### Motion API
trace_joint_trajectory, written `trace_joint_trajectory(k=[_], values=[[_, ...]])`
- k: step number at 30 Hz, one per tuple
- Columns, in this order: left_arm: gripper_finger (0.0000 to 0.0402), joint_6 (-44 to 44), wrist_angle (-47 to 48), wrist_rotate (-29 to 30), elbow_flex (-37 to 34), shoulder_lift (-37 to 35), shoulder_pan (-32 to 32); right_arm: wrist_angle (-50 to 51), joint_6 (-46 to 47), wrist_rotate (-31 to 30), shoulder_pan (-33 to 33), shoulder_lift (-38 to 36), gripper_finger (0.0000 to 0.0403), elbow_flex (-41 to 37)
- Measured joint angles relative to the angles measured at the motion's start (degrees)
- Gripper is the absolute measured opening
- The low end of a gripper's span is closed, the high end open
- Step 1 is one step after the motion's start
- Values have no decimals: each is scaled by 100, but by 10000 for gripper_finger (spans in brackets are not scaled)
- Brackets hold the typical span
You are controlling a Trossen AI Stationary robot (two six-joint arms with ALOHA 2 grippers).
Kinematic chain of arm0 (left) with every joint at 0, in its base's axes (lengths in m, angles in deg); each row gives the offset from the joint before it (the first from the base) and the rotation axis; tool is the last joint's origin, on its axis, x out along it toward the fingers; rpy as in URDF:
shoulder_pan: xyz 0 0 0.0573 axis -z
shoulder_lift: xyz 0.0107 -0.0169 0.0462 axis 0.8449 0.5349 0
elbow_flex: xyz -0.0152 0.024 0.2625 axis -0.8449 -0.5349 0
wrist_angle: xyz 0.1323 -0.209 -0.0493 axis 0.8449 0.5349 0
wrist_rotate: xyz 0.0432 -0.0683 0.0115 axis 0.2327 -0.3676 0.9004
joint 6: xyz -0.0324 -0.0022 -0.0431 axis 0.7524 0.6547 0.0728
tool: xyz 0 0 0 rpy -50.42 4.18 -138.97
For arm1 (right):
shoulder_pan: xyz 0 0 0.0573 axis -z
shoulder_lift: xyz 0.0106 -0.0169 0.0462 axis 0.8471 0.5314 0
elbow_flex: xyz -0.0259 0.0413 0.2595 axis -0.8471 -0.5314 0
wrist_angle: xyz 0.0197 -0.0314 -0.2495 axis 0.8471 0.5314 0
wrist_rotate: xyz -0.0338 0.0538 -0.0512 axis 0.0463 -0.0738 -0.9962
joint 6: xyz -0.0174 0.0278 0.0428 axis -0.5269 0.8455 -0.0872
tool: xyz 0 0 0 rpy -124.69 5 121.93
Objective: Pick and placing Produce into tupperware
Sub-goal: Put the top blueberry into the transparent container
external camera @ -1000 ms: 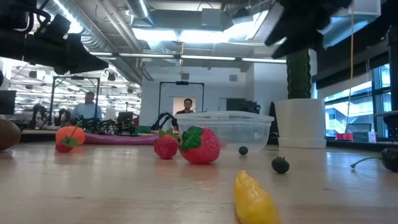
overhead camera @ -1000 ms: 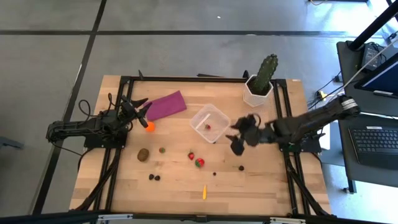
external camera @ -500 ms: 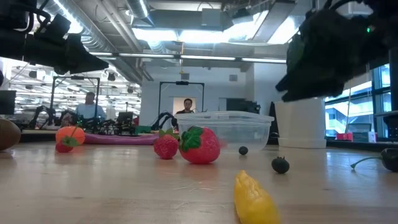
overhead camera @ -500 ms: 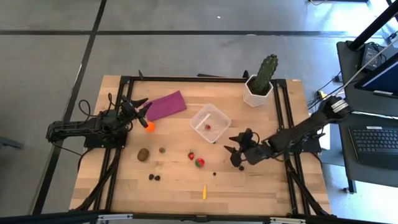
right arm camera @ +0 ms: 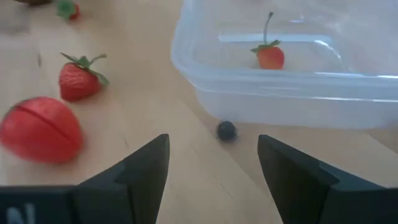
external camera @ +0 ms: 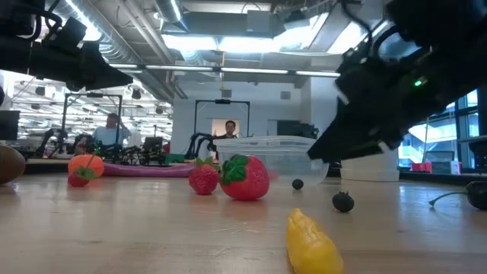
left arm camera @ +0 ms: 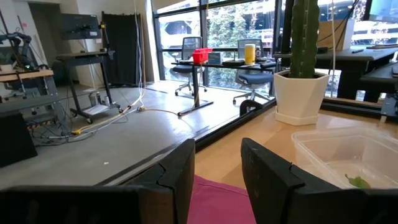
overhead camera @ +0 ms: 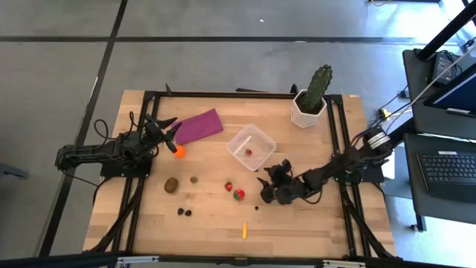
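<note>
The clear tupperware stands mid-table with one red fruit inside. The produce lies scattered in front of it: an orange ball, a brown kiwi, a strawberry, a bigger red piece, dark berries and a yellow piece. My right gripper hangs open, low over the table, just right of the red pieces. In its wrist view a dark berry lies ahead of the fingers by the tupperware's wall. My left gripper waits open at the left, holding nothing.
A cactus in a white pot stands at the back right. A purple cloth lies at the back left, just ahead of my left gripper. Another dark berry lies near my right gripper. Bare wood stretches along the near edge.
My right gripper has come down from beside the tupperware's right side and gone toward the table's left and near edges. It now hangs low beside the red pieces, and its fingers are still open. No produce has moved.
</note>
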Motion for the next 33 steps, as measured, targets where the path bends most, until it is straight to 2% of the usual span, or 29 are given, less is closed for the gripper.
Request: trace_joint_trajectory(k=[9,20,33], values=[[124,2,2,0,0,9,0,73,486,134,276,647,247,317],[124,0,2,0,-2,7,0,120,428,230,476,736,245,321],[124,-2,2,0,-2,9,2,92,206,426,727,736,193,321]])
